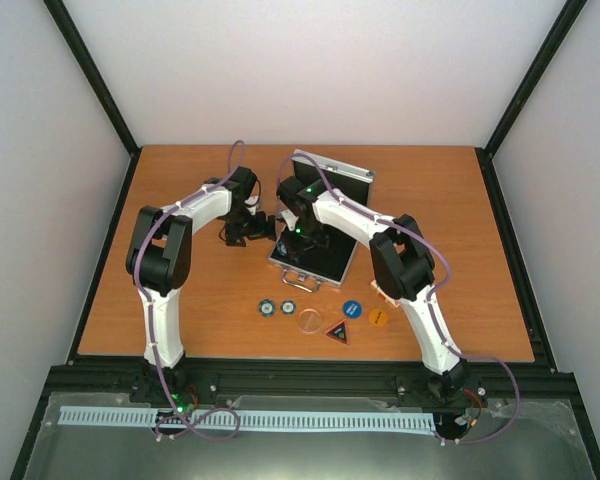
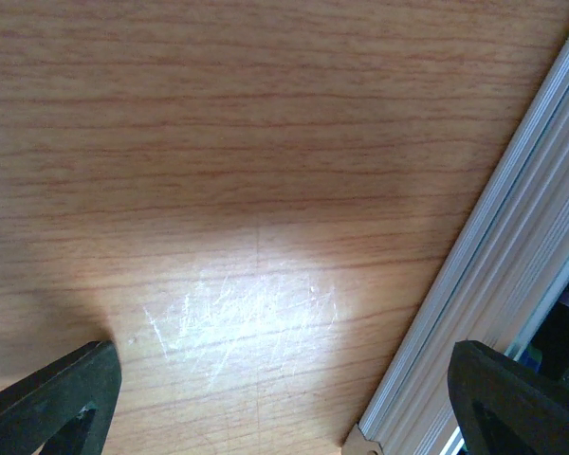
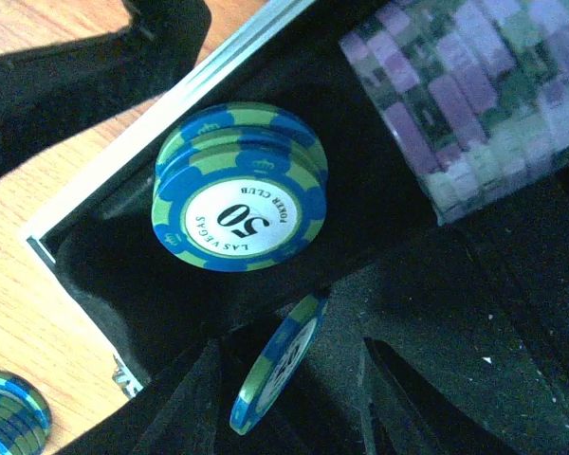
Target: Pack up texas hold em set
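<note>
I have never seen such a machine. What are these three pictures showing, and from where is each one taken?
Two robot arms stand at a table. The top view looks down from above; the other two come from cameras on the wrists. An open case lies in the middle, with loose chips and buttons in front of it. The left gripper is open and empty beside the case. The right gripper reaches into the case, a chip on edge between its fingers; whether it grips, I cannot tell.

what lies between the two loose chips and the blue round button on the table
Top view: a clear round disc and a dark triangular button lie between the loose chips and the blue round button.
</note>
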